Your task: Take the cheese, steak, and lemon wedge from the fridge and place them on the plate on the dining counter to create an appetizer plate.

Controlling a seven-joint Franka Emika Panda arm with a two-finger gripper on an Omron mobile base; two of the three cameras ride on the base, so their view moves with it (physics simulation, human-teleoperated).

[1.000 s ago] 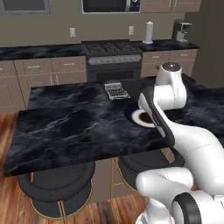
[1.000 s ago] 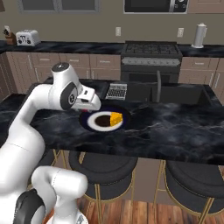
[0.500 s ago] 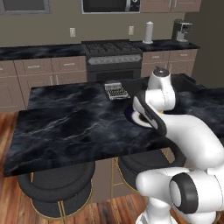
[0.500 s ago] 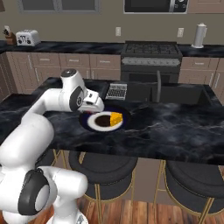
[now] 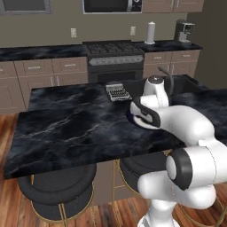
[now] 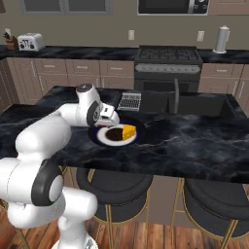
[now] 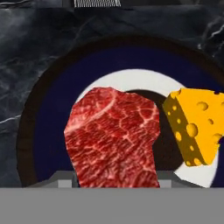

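Two round dark stools (image 5: 57,188) with gold legs stand under the near edge of the dining counter (image 5: 75,128) in the left base view, a broad slab of glossy black marble threaded with white veins; the white arm bends low over its right part, and the navy edge of the plate (image 5: 131,118) peeps out from beneath the hand, with a small metal wire rack (image 5: 117,91) just behind it. From the right base view, the gripper (image 6: 110,118) sits at the left edge of the plate (image 6: 99,140), a round dish with a wide dark rim and a white inner ring, and the cheese (image 6: 129,131), a blocky orange-yellow chunk, rests on the plate's right side beside a dark centre; the rack (image 6: 129,101) lies just beyond. Looking along the hand, the steak (image 7: 114,136), a flat red slab marbled with pale streaks, hangs in front of the plate (image 7: 48,131) and runs down to the bottom of the picture between two grey finger stubs, so the jaws stand part open on either side of it and seem to hold it, though the contact itself is hidden. The cheese (image 7: 195,124), pitted with round holes, lies to its right on the white ring.
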